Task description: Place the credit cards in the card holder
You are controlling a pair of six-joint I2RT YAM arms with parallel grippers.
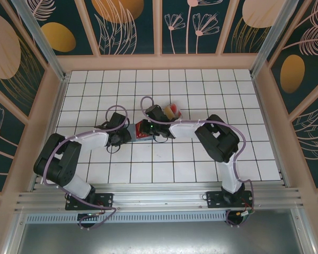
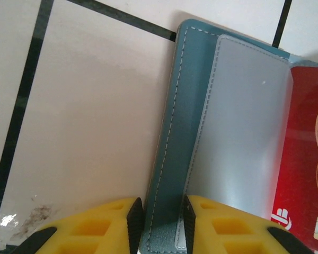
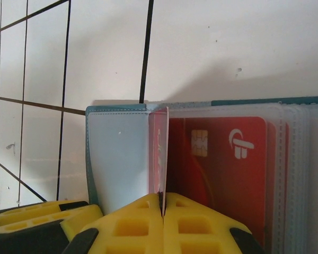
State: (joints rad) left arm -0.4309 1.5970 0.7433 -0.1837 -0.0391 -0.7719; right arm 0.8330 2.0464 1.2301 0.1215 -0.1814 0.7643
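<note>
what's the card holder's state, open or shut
Open. The card holder lies spread flat, its clear sleeves exposed, a red card held upright, and another red card shows inside a sleeve.

The white-tiled worktop [image 1: 201, 84], ruled by dark grout lines, carries the opened card holder [image 2: 172, 132], which lies between the left pincer [image 2: 159, 219] and the right pincer [image 3: 163, 203]. A small clear tray [image 1: 172, 111] sits just beyond the right pincer. A dark smudge [image 2: 34, 216] marks the tile beside the left pincer.

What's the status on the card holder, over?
Right gripper shut on a red card, holding it upright. Left gripper astride card holder at its teal cover edge, grip unclear. Another red card already sleeved. No obstruction seen.
</note>
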